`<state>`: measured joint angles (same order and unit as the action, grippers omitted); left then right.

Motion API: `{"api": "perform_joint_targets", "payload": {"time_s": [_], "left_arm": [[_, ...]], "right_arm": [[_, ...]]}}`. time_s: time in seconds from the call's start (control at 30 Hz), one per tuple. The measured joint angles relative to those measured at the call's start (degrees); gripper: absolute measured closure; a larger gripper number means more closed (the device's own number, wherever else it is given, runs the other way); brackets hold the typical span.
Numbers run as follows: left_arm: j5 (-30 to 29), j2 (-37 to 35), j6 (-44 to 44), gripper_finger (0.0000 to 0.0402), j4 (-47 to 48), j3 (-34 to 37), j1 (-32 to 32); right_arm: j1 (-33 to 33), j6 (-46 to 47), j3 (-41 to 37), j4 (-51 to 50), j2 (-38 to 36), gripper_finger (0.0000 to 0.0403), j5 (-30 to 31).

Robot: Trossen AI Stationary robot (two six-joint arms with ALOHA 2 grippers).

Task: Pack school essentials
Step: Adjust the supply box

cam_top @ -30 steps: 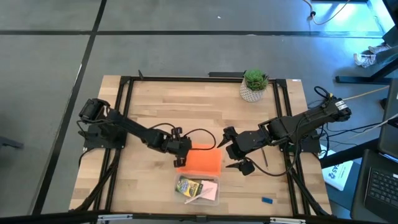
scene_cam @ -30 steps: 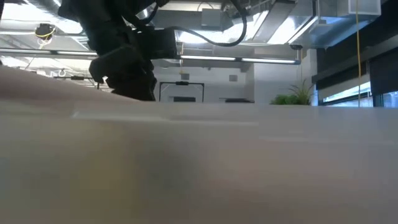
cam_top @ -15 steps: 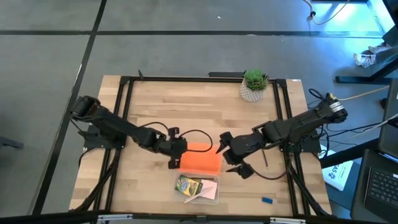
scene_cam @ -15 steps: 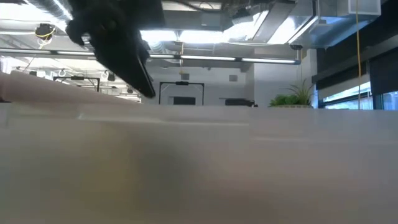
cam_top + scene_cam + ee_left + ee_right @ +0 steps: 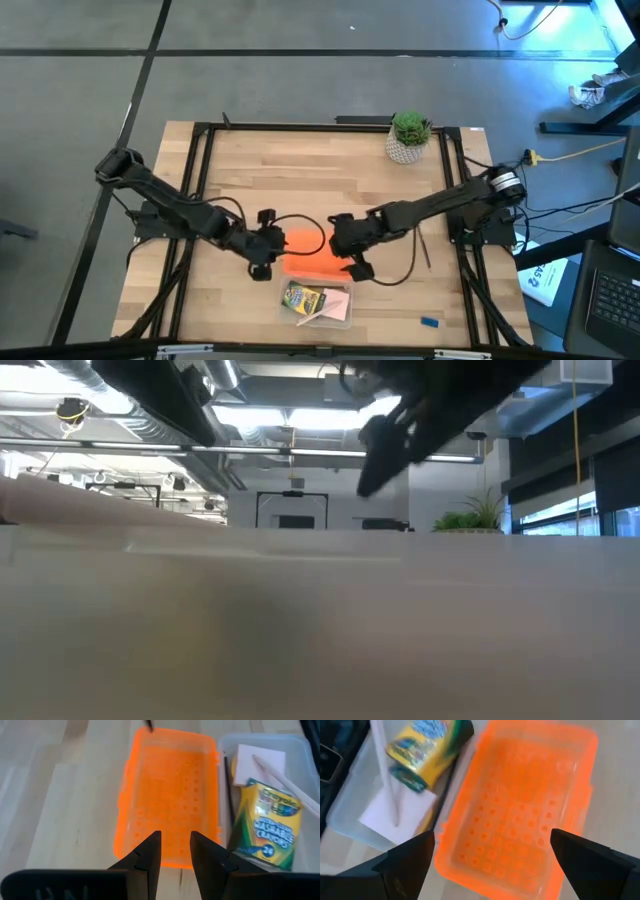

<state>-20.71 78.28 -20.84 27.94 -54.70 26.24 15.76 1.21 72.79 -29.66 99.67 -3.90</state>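
The clear case (image 5: 318,303) stands open near the table's front edge. Its orange lid (image 5: 315,256) lies flat on the table beside the case's far side, inside up. In the case lie the green-and-yellow crayon box (image 5: 270,822), a pale pink pad (image 5: 260,762) and a thin pencil (image 5: 285,777). My left gripper (image 5: 175,852) hovers off the lid's left end, its fingers a narrow gap apart with nothing between them. My right gripper (image 5: 495,865) hangs wide open above the lid (image 5: 520,815), pointing down at a slant. A tiny blue piece (image 5: 429,322) and a thin pencil (image 5: 425,250) lie on the table to the right.
A potted green plant (image 5: 409,137) stands at the table's far right. Black frame rails (image 5: 200,200) run along the table's left, right and far sides. Bare wood lies across the table's far half. In the low view, a pale blur close to the camera fills the lower part.
My left gripper has drawn back from the lid's left end toward the table's left edge and has risen. My right gripper has come down and moved toward the table's left, from beside the lid's right end to above the lid. The lid has stayed where it was.
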Motion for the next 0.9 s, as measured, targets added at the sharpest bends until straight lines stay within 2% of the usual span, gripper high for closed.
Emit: {"api": "perform_joint_targets", "payload": {"time_s": [0.17,0.57,0.9], "left_arm": [[0.01,-0.03,-0.07,0.0305,0.0,0.0,1.76],[-0.07,-0.02,-0.15,0.0305,-0.11,0.0,2.32],[-0.05,-0.02,-0.17,0.0305,-0.11,0.0,2.32]], "right_arm": [[-1.46,1.29,0.0,0.28,4.53,0.0005,-5.36],[-3.75,4.75,0.0,0.21,9.53,0.0005,-4.76],[-6.44,5.54,0.0,0.08,9.54,0.0005,-0.22]]}}
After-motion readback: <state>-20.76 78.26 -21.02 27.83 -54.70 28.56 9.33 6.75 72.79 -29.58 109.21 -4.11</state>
